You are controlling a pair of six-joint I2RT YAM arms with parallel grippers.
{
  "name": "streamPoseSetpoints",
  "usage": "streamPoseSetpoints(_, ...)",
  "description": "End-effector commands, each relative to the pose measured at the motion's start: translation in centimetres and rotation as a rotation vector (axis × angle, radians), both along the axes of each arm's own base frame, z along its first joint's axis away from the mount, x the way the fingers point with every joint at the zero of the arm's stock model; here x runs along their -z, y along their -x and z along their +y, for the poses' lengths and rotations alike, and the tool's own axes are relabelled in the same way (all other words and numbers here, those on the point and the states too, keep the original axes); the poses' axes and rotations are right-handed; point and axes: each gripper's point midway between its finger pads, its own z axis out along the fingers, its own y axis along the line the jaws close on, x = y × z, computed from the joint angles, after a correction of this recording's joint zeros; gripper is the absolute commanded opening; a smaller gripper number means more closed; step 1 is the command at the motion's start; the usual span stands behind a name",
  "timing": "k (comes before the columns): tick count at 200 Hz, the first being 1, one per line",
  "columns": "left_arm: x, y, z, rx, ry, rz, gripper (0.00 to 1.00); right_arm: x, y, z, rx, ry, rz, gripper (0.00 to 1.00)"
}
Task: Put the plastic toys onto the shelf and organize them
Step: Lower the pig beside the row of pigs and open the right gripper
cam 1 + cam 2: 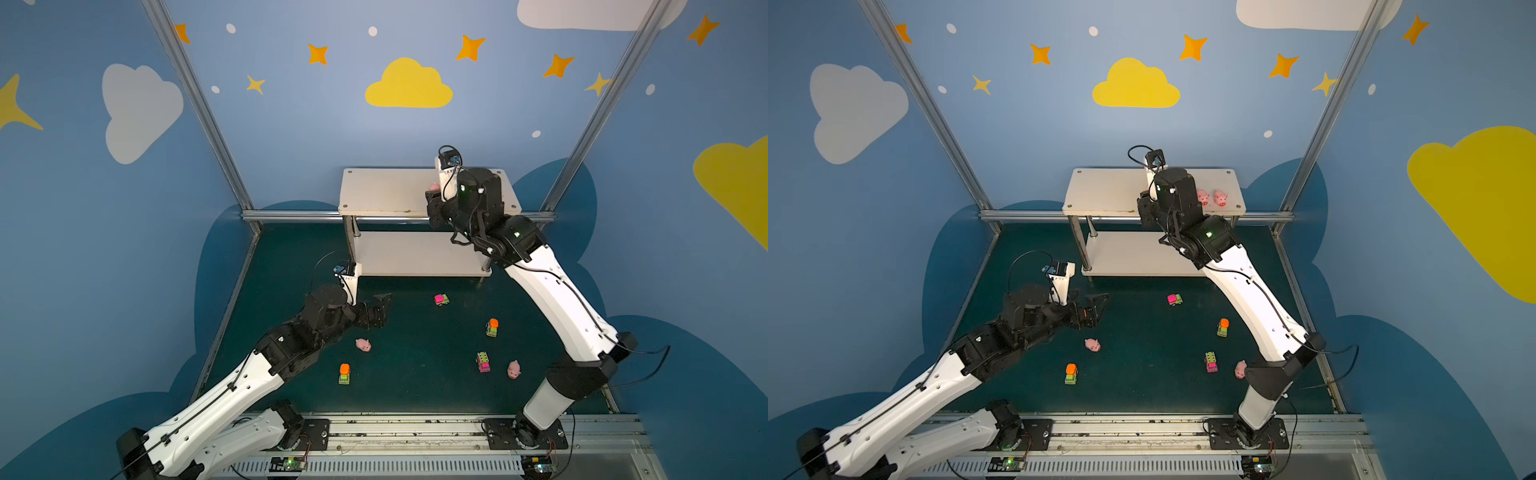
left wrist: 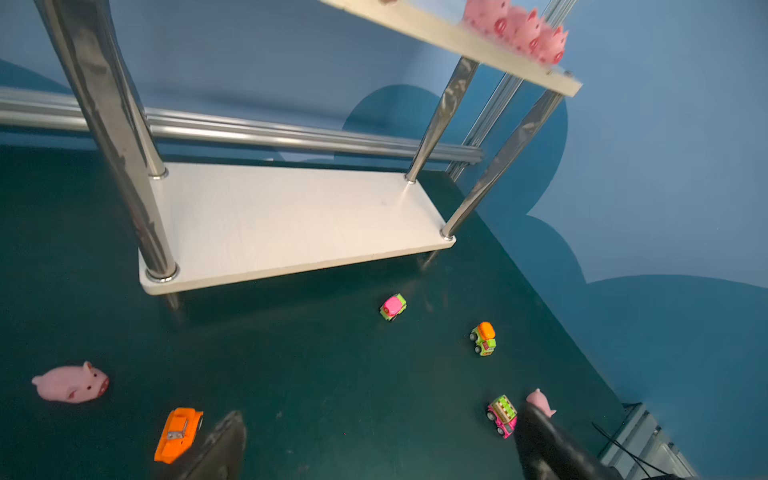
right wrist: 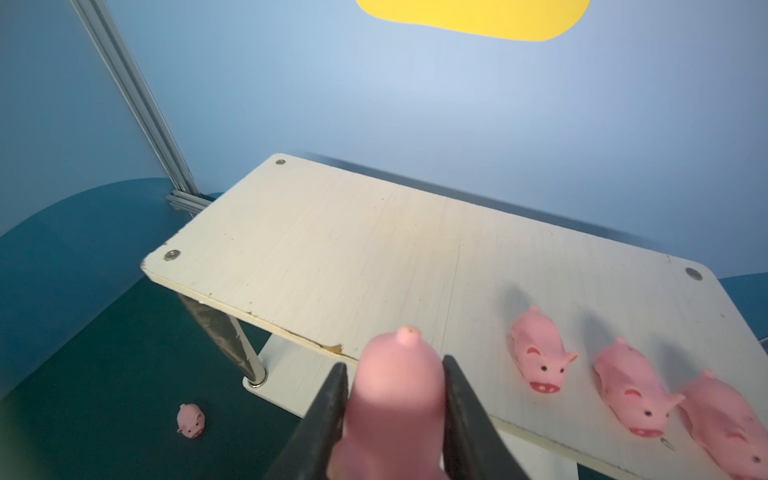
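Shelf [image 3: 332, 257] top: three pigs [image 3: 540, 361]; floor [image 1: 415, 332]: vehicles [image 1: 441, 299], two pigs [image 1: 363, 344]

A: left arm [image 1: 232, 399]?
B: reaching low and forward, left gripper [image 1: 379, 311] jaws spread wide.
A: right arm [image 1: 557, 303]?
B: raised, elbow bent, wrist tipped down; right gripper [image 3: 395, 365] clamped on a pink pig [image 3: 395, 399], one finger [image 3: 326, 407] each side of it.

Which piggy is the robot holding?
The pig pinched in the right pincer. Three other pigs stand on the shelf, and two pigs rest on the floor, free.
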Motion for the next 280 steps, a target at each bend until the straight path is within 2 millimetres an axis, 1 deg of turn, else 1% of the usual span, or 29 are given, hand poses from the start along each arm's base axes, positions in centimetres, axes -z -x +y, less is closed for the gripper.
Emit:
streamPoseSetpoints(1, -0.7, 0.5, 0.7, -0.004, -0.04, -0.023, 1.0, 0.4, -0.7, 0.4, -0.03, 0.016, 0.035, 0.35)
streamPoseSetpoints(17, -0.8, 0.5, 0.9, -0.011, -0.045, -0.029, 1.0, 1.3, -1.8, 0.8, -0.029, 0.021, 0.057, 0.35)
streamPoseSetpoints(37, -0.6, 0.4, 1.2, -0.022, -0.061, -0.026, 1.0, 2.5, -2.9, 0.6, -0.014, 0.012, 0.091, 0.35)
streamPoseSetpoints(66, -0.5, 0.2, 1.3, -0.031, -0.077, -0.027, 1.0, 3.8, -4.0, 0.3, -0.009, -0.017, 0.133, 0.35)
streamPoseSetpoints(95, -0.3, 0.0, 1.4, -0.041, -0.094, -0.033, 1.0, 5.2, -5.1, -0.1, 0.012, -0.009, 0.161, 0.35)
streamPoseSetpoints(112, 0.0, -0.3, 1.6, -0.055, -0.104, -0.033, 1.0, 5.7, -5.7, -0.3, 0.016, -0.023, 0.176, 0.35)
streamPoseSetpoints(163, 0.6, -0.3, 1.5, -0.056, -0.104, -0.024, 1.0, 6.8, -6.8, -0.7, 0.027, -0.041, 0.2, 0.36)
streamPoseSetpoints(237, 0.9, -0.5, 1.7, -0.071, -0.115, -0.024, 1.0, 7.5, -7.9, -1.1, 0.037, -0.051, 0.216, 0.37)
streamPoseSetpoints(256, 1.0, -0.5, 1.8, -0.073, -0.119, -0.024, 1.0, 7.6, -7.9, -0.9, 0.031, -0.056, 0.221, 0.4)
streamPoseSetpoints(280, 1.0, -0.5, 2.0, -0.081, -0.122, -0.023, 1.0, 7.3, -7.6, -0.6, 0.018, -0.077, 0.224, 0.45)
